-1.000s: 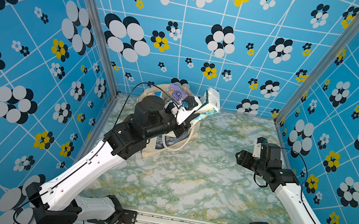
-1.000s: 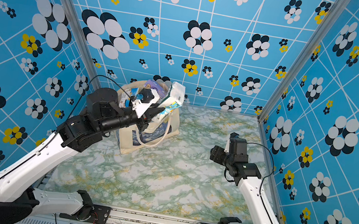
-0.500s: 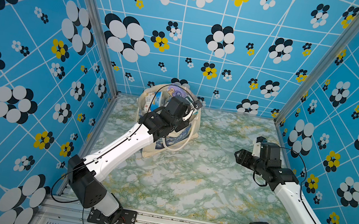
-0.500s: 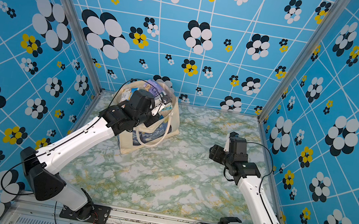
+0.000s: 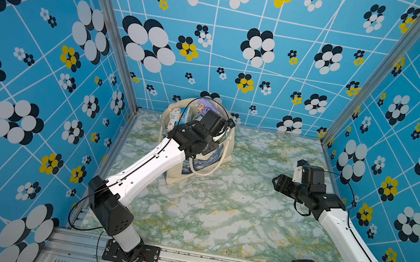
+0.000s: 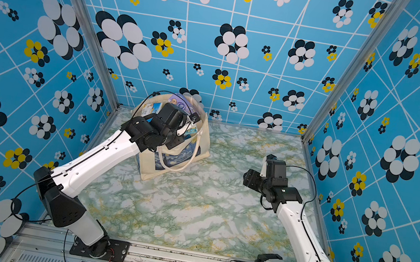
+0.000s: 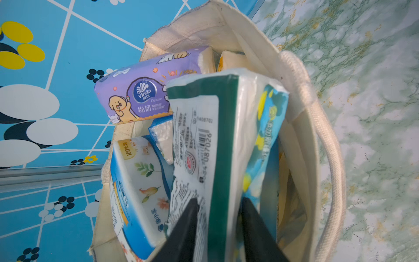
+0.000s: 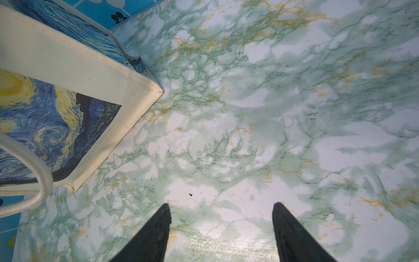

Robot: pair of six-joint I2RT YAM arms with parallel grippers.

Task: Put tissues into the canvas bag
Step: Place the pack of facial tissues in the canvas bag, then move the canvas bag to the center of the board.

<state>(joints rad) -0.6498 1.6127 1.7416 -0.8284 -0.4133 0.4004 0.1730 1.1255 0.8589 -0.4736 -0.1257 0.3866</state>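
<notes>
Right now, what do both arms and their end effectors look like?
Both the left arm and right arm have white shell links, black joint housings and thin black looping cables. The left end effector and right end effector have black, tapered fingers.

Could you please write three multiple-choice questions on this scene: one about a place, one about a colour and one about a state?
1. Where on the table does the canvas bag stand? A. Near edge, centre. B. Under the right arm. C. Far left corner.
2. What colour is the pack with the cartoon dog at the bag's mouth? A. Red. B. Lavender. C. Black.
3. How is the right gripper? A. Open and empty. B. Shut on a pack. C. Gripping the bag's handle.
Answers: C, a top view shows it there; B, the left wrist view shows a lavender wrapper; A, its fingers stand apart over bare table.
</notes>
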